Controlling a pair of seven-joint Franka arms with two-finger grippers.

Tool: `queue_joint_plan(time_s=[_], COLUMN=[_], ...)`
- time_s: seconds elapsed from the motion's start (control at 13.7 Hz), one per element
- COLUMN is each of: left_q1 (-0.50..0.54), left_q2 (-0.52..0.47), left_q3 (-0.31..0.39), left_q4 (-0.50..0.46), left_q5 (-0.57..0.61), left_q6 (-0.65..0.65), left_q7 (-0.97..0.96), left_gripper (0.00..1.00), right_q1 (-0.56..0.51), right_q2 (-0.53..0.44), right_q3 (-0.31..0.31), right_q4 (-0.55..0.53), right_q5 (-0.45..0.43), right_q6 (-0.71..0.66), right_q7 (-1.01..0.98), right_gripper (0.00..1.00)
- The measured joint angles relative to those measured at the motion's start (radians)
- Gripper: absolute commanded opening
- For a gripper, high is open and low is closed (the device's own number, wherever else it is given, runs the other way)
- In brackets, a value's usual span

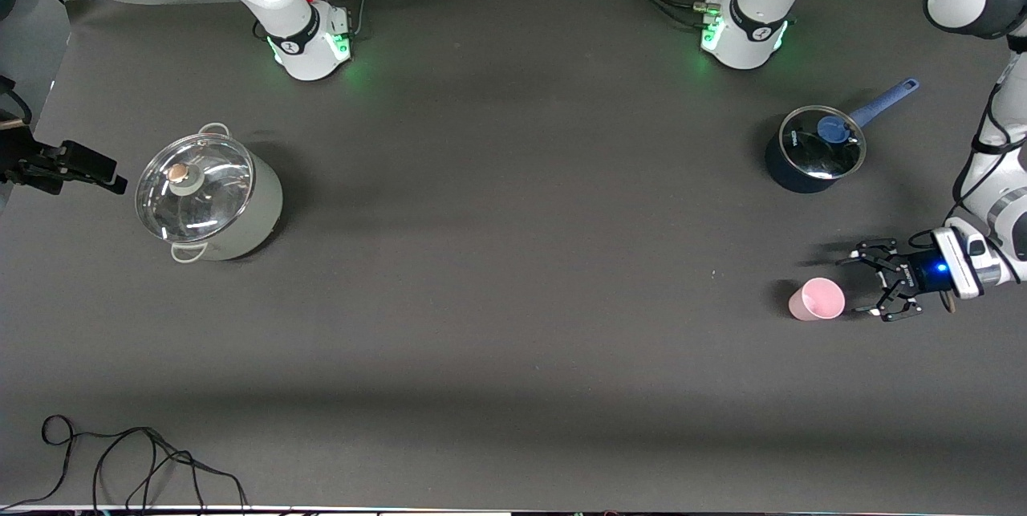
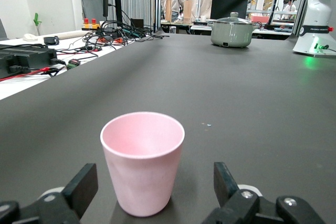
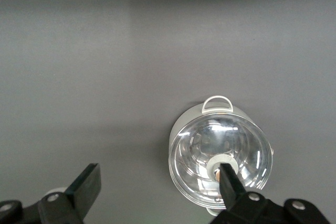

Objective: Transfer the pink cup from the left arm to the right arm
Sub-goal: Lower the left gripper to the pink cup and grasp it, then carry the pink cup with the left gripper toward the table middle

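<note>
Left wrist view puts the whole question up close: the left gripper (image 2: 155, 190) hangs low at the tabletop (image 2: 236, 93) with its two fingers (image 2: 81, 187) spread wide, and the pink cup (image 2: 143, 161) stands upright straight ahead of them, centred on the gap, mouth up and long axis vertical. It does not look clamped; dark tabletop shows on each side between cup and fingers. From the front view the cup (image 1: 817, 298) sits toward the left arm's end of the tabletop, nearer the front edge than the blue saucepan (image 1: 814, 148), and the left gripper (image 1: 873, 282) lies just beside it, fingers pointing level at it. So the coming move, as I judge it, is a short level advance along that same line and then a squeeze on the cup's wall.

Farther off, the grey lidded stockpot (image 1: 207, 199) stands toward the right arm's end. The right gripper (image 3: 157, 182) waits above that pot, fingers apart and empty. It is well apart from the cup, so the left arm is plainly the nearer one.
</note>
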Motion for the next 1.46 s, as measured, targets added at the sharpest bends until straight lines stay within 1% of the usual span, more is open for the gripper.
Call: queue_joint_plan(time_s=[0.37, 0.8, 1.46], left_q1=[0.018, 0.018, -0.001], left_q2=[0.058, 0.119, 0.156], left_q3=[-0.003, -0.06, -0.102], left_q4=[0.037, 0.046, 0.047], left_q5=[-0.036, -0.077, -0.134], left_q6=[-0.002, -0.001, 0.028], left_q7=[0.02, 0.069, 0.138], left_gripper=[0.99, 0.99, 0.99], right_q1=[0.0, 0.0, 0.0], right_q2=[0.0, 0.0, 0.0], right_q3=[0.0, 0.0, 0.0], right_q4=[0.0, -0.001, -0.001], right_q5=[0.0, 0.0, 0.0], right_q6=[0.0, -0.001, -0.001], right_q7=[0.0, 0.0, 0.0], right_gripper=[1.0, 1.0, 1.0])
